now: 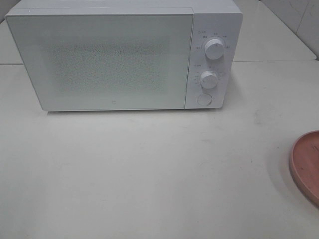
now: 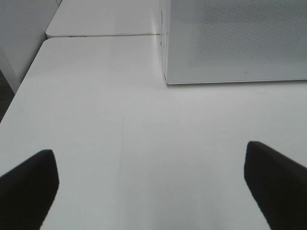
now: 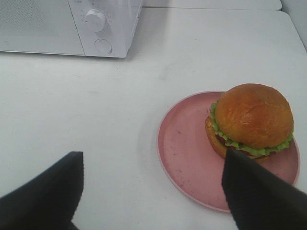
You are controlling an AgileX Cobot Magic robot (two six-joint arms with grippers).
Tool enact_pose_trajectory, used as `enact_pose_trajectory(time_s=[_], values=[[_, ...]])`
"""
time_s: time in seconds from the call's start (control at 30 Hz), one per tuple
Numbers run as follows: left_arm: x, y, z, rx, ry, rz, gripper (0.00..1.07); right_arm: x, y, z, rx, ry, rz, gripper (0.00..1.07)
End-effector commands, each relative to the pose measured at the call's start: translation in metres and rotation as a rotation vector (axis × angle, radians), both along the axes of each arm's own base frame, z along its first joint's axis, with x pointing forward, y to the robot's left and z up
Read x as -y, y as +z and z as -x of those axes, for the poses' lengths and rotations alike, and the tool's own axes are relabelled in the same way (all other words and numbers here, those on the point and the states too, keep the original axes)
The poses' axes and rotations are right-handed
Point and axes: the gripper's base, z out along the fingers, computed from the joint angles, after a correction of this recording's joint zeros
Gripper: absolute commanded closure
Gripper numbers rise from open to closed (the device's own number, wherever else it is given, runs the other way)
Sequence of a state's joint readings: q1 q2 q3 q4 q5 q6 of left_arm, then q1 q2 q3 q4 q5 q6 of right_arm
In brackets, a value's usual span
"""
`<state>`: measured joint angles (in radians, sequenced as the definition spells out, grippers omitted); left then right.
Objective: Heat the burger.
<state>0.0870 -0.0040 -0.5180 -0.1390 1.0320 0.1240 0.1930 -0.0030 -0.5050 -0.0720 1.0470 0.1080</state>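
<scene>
I see both black grippers, left [image 2: 151, 184] and right [image 3: 148, 191], spread wide and empty, the glossy golden-bunned burger [image 3: 252, 122] on its round pink plate [image 3: 184, 153], white microwave [image 1: 119, 57] door closed.

It looked a staged test bench rather than a kitchen; a white microwave [image 1: 122, 57] stood alone on bare white tables [image 1: 149, 174] pushed together by tiled walls [image 1: 294, 20].

One microwave [image 1: 114, 59], white, with two dials [image 1: 214, 48] and one round button [image 1: 204, 99]. One pink plate [image 3: 187, 153]. One burger [image 3: 252, 122] (lower right of the right wrist view). Two tables [image 1: 149, 169], butted together.
</scene>
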Motion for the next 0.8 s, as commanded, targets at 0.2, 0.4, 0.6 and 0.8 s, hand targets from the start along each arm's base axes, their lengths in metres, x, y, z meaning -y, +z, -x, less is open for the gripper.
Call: enact_pose_trajectory(time_s=[0.2,0.4,0.6,0.8], values=[[0.0005,-0.0064,0.0022,0.000,0.001,0.011,0.03,0.0009,0.0010,0.0038,0.038,-0.012,-0.009,0.31],[0.0005,-0.0064,0.0022,0.000,0.001,0.011,0.03,0.0009,0.0010,0.0038,0.038,-0.012,-0.009,0.31],[0.0005,-0.0064,0.0022,0.000,0.001,0.011,0.03,0.0009,0.0010,0.0038,0.038,-0.012,-0.009,0.31],[0.0005,-0.0064,0.0022,0.000,0.001,0.011,0.03,0.0009,0.0010,0.0038,0.038,-0.012,-0.009,0.31]])
